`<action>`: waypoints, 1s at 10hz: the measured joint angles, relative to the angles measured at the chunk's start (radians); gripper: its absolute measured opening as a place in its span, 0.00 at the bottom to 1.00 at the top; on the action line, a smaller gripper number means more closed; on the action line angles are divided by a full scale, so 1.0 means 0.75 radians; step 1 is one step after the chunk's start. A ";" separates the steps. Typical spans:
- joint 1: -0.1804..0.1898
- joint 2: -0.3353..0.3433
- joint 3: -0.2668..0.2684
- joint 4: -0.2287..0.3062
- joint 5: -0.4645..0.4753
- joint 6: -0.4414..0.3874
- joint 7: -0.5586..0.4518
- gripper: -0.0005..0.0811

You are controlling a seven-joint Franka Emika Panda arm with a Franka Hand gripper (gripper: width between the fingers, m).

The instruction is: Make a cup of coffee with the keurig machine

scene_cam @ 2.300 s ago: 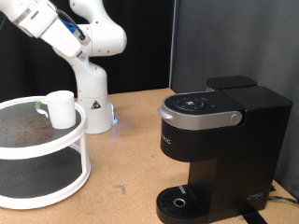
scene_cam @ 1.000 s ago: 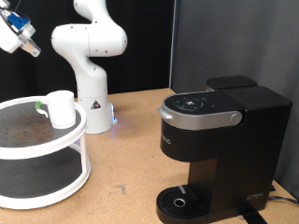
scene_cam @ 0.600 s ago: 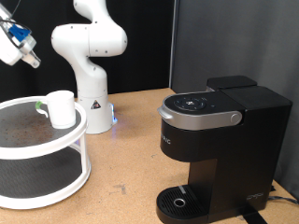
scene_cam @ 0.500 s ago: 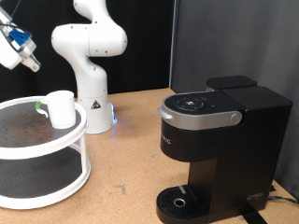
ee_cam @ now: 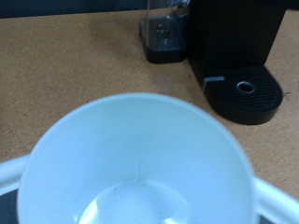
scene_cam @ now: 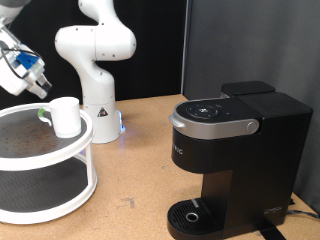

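The white cup (scene_cam: 66, 116) stands upright on the top shelf of a round white two-tier rack (scene_cam: 78, 151) at the exterior view's left. My gripper (scene_cam: 40, 87) hangs just above and to the left of the cup, apart from it. In the wrist view the empty cup (ee_cam: 140, 168) fills the near field, and no fingers show there. The black keurig machine (scene_cam: 235, 150) stands at the exterior view's right, lid down, with nothing on its round drip base (scene_cam: 191, 215). It also shows in the wrist view (ee_cam: 229, 42), beyond the cup.
A small green bit shows on the cup's handle, at the cup's left. The arm's white base (scene_cam: 98, 110) stands behind the rack. A dark boxy object (ee_cam: 166, 33) stands beside the machine in the wrist view. Bare wooden table (scene_cam: 140, 170) lies between rack and machine.
The arm swung out to the exterior view's left, then the gripper came down and to the right towards the cup. The cup and the machine have not moved.
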 joint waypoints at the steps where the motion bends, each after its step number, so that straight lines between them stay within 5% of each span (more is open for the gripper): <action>1: 0.000 0.014 0.000 -0.025 -0.011 0.030 -0.004 0.51; 2: 0.000 0.028 0.000 -0.047 -0.012 0.064 -0.014 0.73; 3: 0.000 0.036 0.000 -0.068 -0.014 0.094 -0.022 0.73; 4: 0.000 0.039 0.000 -0.086 -0.016 0.124 -0.026 0.89; 6: 0.000 0.040 -0.004 -0.110 -0.016 0.165 -0.045 0.98; 10: -0.002 0.022 -0.082 -0.116 -0.001 0.161 -0.112 0.99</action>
